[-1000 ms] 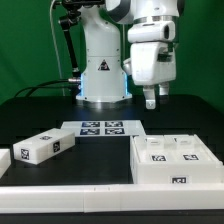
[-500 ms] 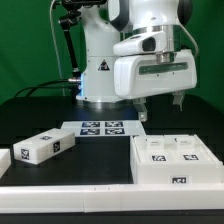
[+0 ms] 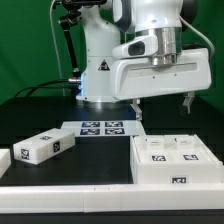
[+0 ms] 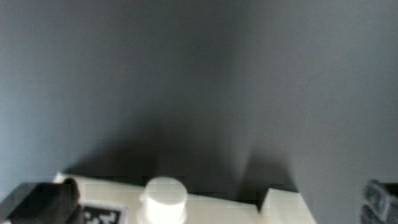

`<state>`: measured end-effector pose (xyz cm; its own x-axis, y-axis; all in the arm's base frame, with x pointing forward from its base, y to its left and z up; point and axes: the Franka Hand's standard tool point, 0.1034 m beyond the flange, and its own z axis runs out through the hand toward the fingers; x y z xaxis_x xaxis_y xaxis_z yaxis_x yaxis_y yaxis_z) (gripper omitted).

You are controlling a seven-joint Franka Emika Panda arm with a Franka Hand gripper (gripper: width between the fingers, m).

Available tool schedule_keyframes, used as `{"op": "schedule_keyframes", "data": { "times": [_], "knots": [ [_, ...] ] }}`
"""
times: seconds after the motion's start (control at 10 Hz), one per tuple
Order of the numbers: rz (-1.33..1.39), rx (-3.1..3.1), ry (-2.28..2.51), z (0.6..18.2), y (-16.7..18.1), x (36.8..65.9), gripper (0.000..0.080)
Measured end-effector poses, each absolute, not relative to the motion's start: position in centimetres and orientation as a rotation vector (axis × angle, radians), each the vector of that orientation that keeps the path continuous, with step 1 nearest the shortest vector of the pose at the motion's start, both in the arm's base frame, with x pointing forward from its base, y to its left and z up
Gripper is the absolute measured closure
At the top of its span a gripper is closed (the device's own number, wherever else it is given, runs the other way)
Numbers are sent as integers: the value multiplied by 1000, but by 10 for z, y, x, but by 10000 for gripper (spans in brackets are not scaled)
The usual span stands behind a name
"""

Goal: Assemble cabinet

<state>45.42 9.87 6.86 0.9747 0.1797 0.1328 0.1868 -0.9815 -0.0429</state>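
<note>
The robot arm point(image 3: 160, 70) fills the upper right of the exterior view and is cut off by the frame's upper edge. Its jaws hang spread wide with nothing between them, above the black worktop point(image 3: 40, 110). The cabinet point(image 3: 172, 165) is in separate pieces. Its boxy white plastic body sits at lower right, and a small white block point(image 3: 44, 147) lies at lower left, well apart. Another white piece point(image 3: 5, 160) is cut off by the left edge. All are smooth and matt, with black-and-white square tags and no legible lettering. The marker board point(image 3: 100, 128) lies flat, farther back. The wrist view is blurred: a grey surface and a pale rounded shape point(image 4: 164, 200) that cannot be identified.
</note>
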Motion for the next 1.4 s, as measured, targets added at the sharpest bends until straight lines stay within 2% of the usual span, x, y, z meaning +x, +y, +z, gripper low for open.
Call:
{"op": "schedule_keyframes", "data": {
  "times": [0.5, 0.8, 0.9, 1.0, 1.1, 1.4],
  "knots": [
    [-172, -3061, 262, 56, 94, 469, 3],
    [-172, -3063, 230, 56, 95, 469, 3],
    [-184, -3066, 189, 52, 93, 470, 3],
    [-191, -3071, 145, 38, 89, 469, 3],
    [-178, -3076, 145, 32, 86, 474, 3],
    [-203, -3079, 142, 26, 78, 495, 3]
  ]
}}
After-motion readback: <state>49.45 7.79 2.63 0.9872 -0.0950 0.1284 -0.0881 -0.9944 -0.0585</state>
